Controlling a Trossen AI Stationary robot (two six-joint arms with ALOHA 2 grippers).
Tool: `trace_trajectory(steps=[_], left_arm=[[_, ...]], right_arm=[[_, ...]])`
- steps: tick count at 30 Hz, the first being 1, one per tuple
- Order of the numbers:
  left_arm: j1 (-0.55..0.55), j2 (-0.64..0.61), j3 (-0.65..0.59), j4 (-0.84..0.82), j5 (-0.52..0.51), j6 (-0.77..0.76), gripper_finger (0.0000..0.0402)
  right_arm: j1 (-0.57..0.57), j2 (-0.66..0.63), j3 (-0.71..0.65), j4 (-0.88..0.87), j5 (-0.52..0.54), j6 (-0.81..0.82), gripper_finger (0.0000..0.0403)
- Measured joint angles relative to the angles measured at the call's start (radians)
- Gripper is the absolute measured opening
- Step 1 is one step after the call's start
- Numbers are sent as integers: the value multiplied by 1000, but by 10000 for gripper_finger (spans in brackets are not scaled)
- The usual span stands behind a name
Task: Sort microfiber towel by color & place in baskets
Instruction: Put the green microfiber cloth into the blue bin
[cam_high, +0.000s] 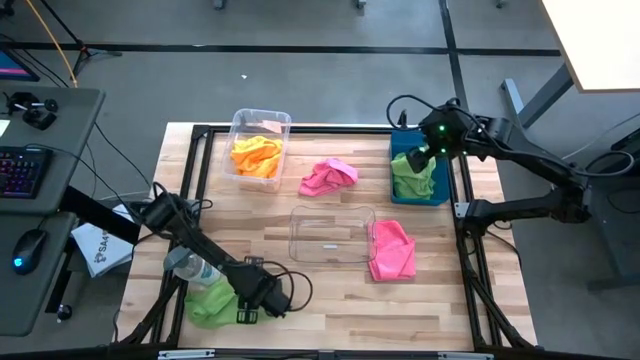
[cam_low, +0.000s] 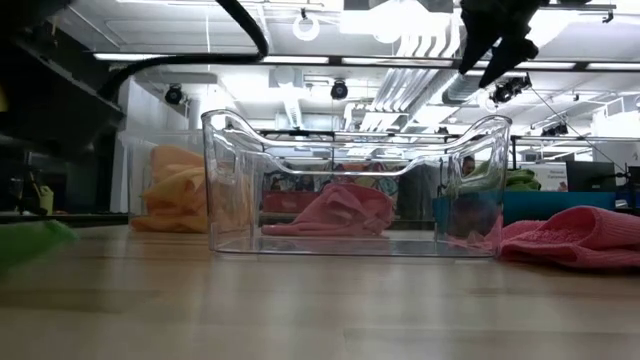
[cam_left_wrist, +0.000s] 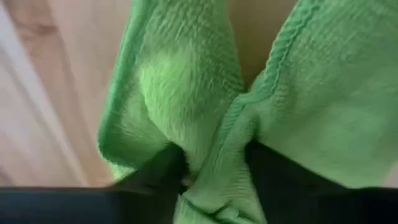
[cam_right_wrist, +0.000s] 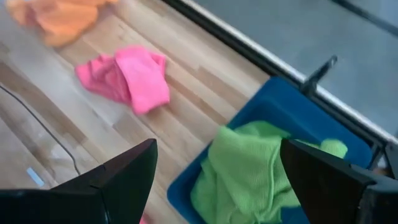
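A lime green towel (cam_high: 208, 302) lies bunched near the table's near-left corner, and my left gripper (cam_high: 236, 304) is closing on it. My right gripper (cam_high: 424, 157) hangs open above the blue basket (cam_high: 441, 190), which holds another green towel (cam_right_wrist: 249, 174); its fingers touch nothing. Orange towels (cam_high: 255, 155) fill the far clear basket (cam_high: 262, 120). The middle clear basket (cam_high: 330, 235) holds nothing. One pink towel (cam_high: 328, 177) lies crumpled on the table beyond it, and a second pink towel (cam_high: 392, 250) lies to its right. My left gripper is closing on a raised fold of the green towel (cam_left_wrist: 214, 168) between its two fingers (cam_left_wrist: 158, 174), several layers with a hemmed edge running in between them. The fingers come down at it from above. The rest of the towel lies slack on the table.
A clear plastic bottle (cam_high: 190, 266) lies just beyond the lime green towel, beside the left arm. A white printed bag (cam_high: 100, 248) sits off the table's left edge. Bare wood shows along the near edge and between the baskets.
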Motion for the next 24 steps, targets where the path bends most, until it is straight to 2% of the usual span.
trace_trajectory(steps=[3, 4, 6, 10, 12, 15, 17, 20, 22, 24], left_arm=[[32, -30, -3, 38, 60, -53, 37], [43, -48, -7, 52, 58, -76, 21], [68, -115, 2, 36, 38, -107, 13], [130, -297, 95, -54, 5, -110, 4], [171, -372, 164, -107, -58, -120, 3], [259, -456, 320, -146, -212, -126, 2], [324, -477, 424, -146, -345, -56, 1], [438, -468, 545, -76, -504, 183, 1], [528, -460, 570, 25, -545, 390, 1], [633, -448, 559, 166, -510, 573, 1]], right_arm=[[0, -11, 0, 33, 0, -7, 334], [0, -16, 0, 42, 0, -7, 334], [-1, -28, 0, 58, 4, -8, 334], [-1, -60, 0, 103, 3, -46, 334], [-1, -75, 0, 129, -1, -66, 334], [-1, -94, 0, 175, -19, -74, 334], [-1, -103, 0, 217, -49, -74, 334], [-1, -111, 0, 296, -84, -65, 334], [-1, -113, 0, 361, -96, -60, 334], [-1, -113, 0, 434, -116, -52, 334]])
